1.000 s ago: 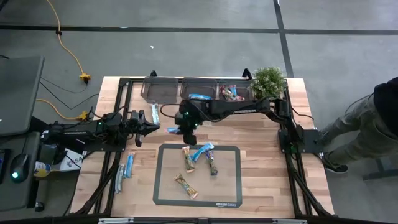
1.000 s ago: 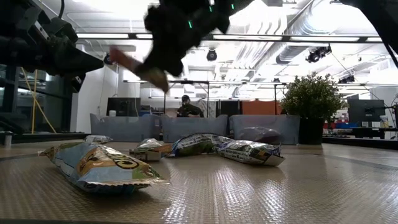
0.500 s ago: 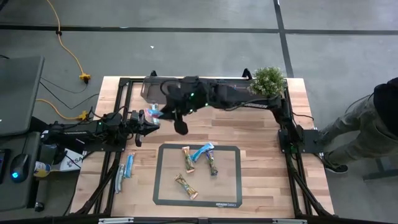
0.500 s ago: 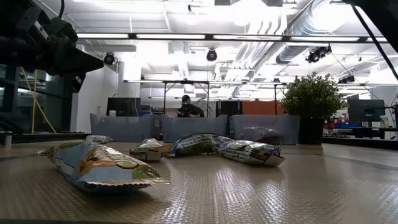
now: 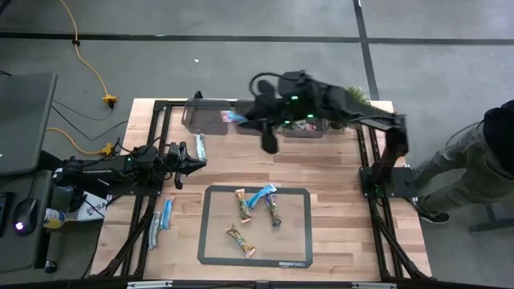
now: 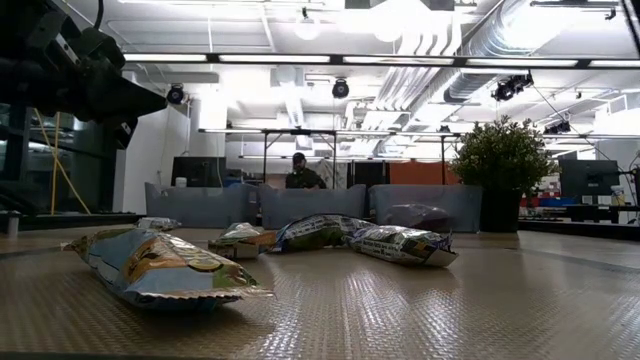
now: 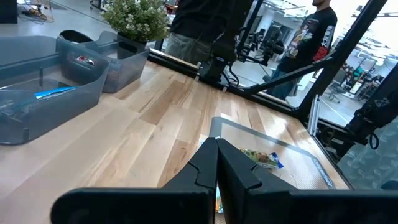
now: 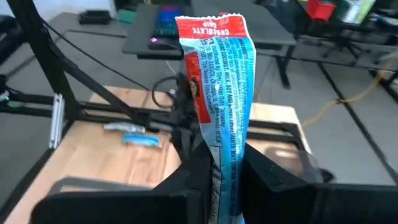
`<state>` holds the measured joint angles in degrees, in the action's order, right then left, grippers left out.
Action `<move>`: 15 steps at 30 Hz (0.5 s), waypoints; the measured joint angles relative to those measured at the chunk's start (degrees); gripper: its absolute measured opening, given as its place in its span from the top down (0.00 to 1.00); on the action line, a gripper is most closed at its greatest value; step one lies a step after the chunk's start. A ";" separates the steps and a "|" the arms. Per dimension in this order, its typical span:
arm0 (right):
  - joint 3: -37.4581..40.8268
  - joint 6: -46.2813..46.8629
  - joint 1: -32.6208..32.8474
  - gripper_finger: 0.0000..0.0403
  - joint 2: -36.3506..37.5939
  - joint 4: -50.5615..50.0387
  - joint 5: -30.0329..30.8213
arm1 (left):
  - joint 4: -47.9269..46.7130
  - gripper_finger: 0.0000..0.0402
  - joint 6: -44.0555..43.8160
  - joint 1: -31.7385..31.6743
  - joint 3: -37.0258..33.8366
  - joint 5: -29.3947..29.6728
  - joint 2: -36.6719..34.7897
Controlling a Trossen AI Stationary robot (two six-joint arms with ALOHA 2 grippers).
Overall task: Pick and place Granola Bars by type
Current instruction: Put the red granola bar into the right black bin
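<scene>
My right gripper is raised high near the table's far edge, shut on a red-and-blue granola bar. From above, the bar shows over the left clear bin. Several bars lie flat on the dark mat: a blue one and three tan ones. Pale blue bars lie on the wood at the left. My left gripper waits shut at the left side, touching nothing. My right gripper pinches the bar between its two fingers at one end of the wrapper. Most of the bar sticks out past the fingertips, in line with them. It is lifted clear, high above the table.
Three clear bins line the far edge; the middle one holds a blue bar and the right one red-pink bars. A potted plant stands at the far right corner. A person stands beyond the table's right edge.
My right gripper has risen steeply with the red-and-blue bar, leaving the low view. It went from above the mat's far left corner toward the table's far edge and somewhat right, tipping up toward level. It has stayed shut on the bar.
</scene>
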<state>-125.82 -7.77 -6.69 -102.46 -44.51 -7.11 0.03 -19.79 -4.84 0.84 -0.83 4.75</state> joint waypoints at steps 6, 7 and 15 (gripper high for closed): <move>8.96 1.35 -0.93 0.89 10.63 -1.07 4.01 | 0.00 1.00 -0.02 -0.02 0.00 -0.01 0.00; 11.12 1.66 -0.92 0.89 12.61 -0.81 4.35 | 0.00 1.00 0.00 -0.02 -0.02 -0.01 0.00; 32.45 8.39 -0.82 0.89 30.07 10.58 6.68 | -0.02 1.00 -0.01 -0.01 0.00 -0.01 0.00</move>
<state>-93.36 0.62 -7.51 -72.38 -33.93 -0.43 0.01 -19.80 -4.85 0.84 -0.84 4.75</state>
